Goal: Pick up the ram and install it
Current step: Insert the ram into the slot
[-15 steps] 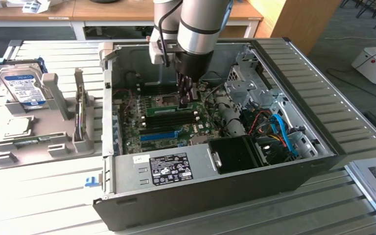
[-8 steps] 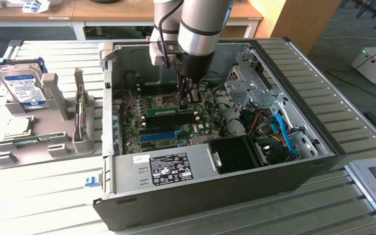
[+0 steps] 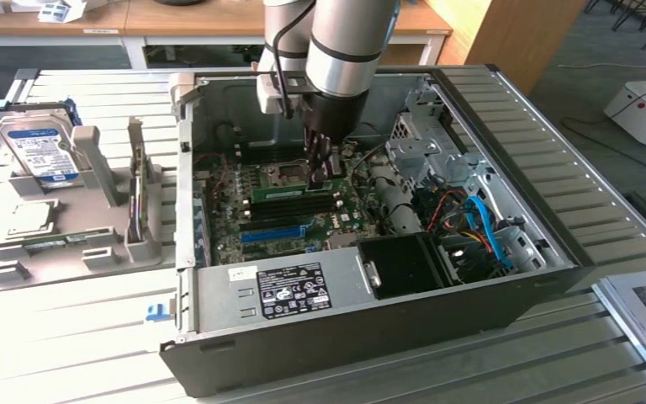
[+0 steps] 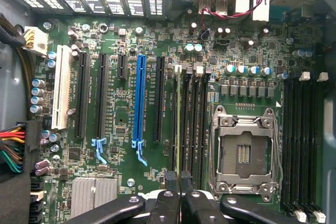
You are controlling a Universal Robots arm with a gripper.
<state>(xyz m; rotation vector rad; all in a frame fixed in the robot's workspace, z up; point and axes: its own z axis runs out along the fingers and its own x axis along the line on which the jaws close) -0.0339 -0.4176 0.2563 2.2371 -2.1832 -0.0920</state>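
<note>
Hand (image 4: 180, 192) nearly closed, pinching ram (image 4: 178, 119) near one end along top edge, above motherboard (image 4: 157, 166) slots. Ram judged light, stiff, thin, fragile; hold long edge, off chips.

Slim green ram (image 4: 178, 121), upright on edge, over motherboard (image 4: 121, 156)

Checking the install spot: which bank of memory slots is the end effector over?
The bank between the CPU socket and the blue slot; the end effector holds the ram edge-on over it. The other bank lies beyond the socket.
</note>
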